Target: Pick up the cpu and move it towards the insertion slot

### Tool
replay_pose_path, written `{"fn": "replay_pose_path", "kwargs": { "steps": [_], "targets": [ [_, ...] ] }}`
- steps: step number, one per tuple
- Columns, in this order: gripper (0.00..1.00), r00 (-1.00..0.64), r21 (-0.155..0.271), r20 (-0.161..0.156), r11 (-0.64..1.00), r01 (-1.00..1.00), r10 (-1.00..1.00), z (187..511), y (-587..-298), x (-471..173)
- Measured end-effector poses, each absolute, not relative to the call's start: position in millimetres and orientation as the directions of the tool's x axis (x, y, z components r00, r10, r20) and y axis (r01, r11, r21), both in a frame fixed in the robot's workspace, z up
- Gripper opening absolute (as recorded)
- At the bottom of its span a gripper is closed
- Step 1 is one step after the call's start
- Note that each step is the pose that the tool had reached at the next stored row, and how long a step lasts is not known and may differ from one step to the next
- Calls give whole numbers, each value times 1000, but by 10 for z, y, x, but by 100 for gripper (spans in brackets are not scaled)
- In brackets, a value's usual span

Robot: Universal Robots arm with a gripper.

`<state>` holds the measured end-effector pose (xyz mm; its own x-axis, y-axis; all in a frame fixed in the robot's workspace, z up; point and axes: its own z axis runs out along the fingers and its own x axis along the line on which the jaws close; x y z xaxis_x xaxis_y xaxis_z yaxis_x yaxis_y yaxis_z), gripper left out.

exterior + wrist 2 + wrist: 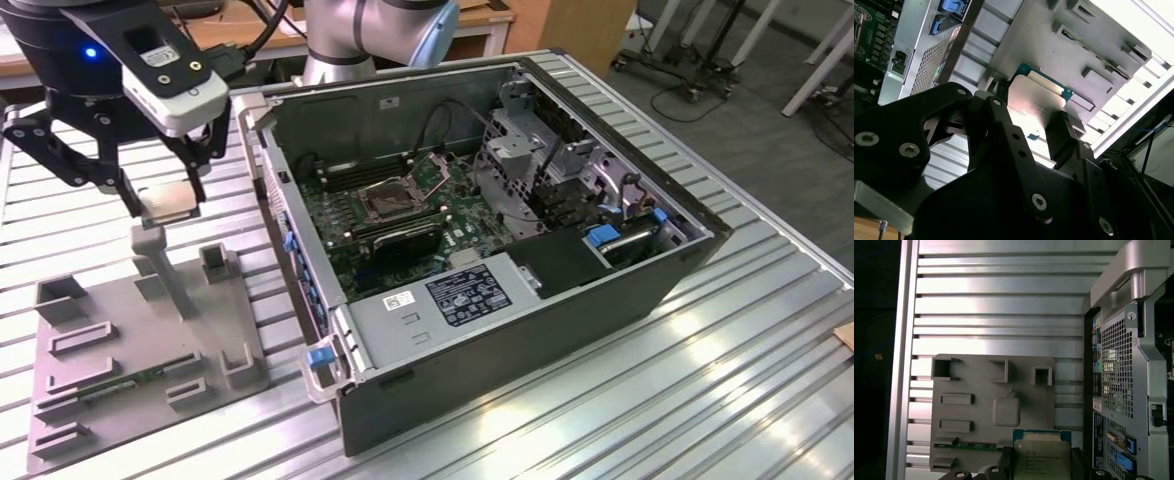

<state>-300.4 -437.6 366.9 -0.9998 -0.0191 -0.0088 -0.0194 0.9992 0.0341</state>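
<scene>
Pinching the cpu [170, 201] between its two black fingers, the end effector [151, 203] holds the chip clear above the grey plastic tray [100, 375], just over the tray's tall upright post [150, 250], at the exterior view's left. In the second wrist view the cpu [1035, 110] shows its silvery metal top with a green edge, one finger [1066, 135] pressed against its side. In the first wrist view the cpu [1041, 456] sits between the fingers, with the tray [1026, 412] and the slatted metal table [999, 300] beneath. The insertion slot [391, 200], a square socket with a dark centre and silver frame, lies on the green motherboard inside the open computer case [561, 290], well apart from the cpu toward the exterior view's right. A thin green memory stick [123, 384] rests in a tray pocket.
</scene>
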Motion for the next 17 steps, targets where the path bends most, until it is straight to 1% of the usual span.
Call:
{"fn": "replay_pose_path", "kwargs": {
  "steps": [17],
  "targets": [
    [54, -1000, 34, -9, 999, -19, -19, 3669, -4376, -2921]
  ]
}}
